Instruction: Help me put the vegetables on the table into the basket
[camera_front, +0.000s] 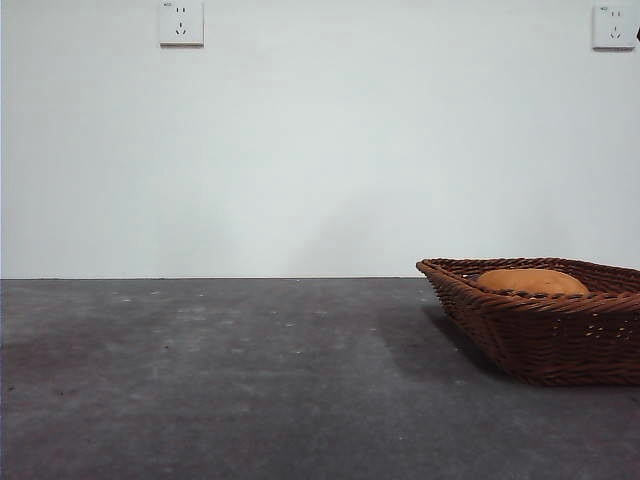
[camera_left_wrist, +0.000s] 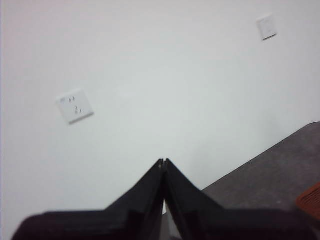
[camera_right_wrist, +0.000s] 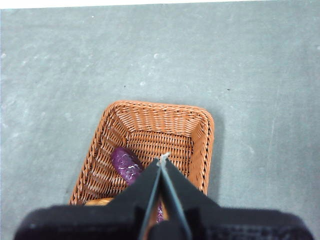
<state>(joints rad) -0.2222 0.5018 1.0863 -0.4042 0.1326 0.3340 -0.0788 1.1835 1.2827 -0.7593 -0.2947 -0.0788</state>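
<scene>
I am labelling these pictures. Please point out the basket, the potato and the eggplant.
basket (camera_front: 545, 345): front view, on its woven front wall.
potato (camera_front: 532, 282): front view, on its orange top above the rim.
eggplant (camera_right_wrist: 126, 165): right wrist view, on its purple body inside the basket.

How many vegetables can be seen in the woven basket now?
2: an oval orange-brown potato and a slim dark purple eggplant, both inside the brown woven wicker basket. The right gripper may hide more.

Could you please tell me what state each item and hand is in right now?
Dark brown woven wicker basket: upright on table, holding vegetables.
Oval orange-brown potato: lying in basket.
Slim dark purple eggplant: lying in basket.
Left hand: shut, empty, raised.
Right hand: shut, empty, above basket.
</scene>
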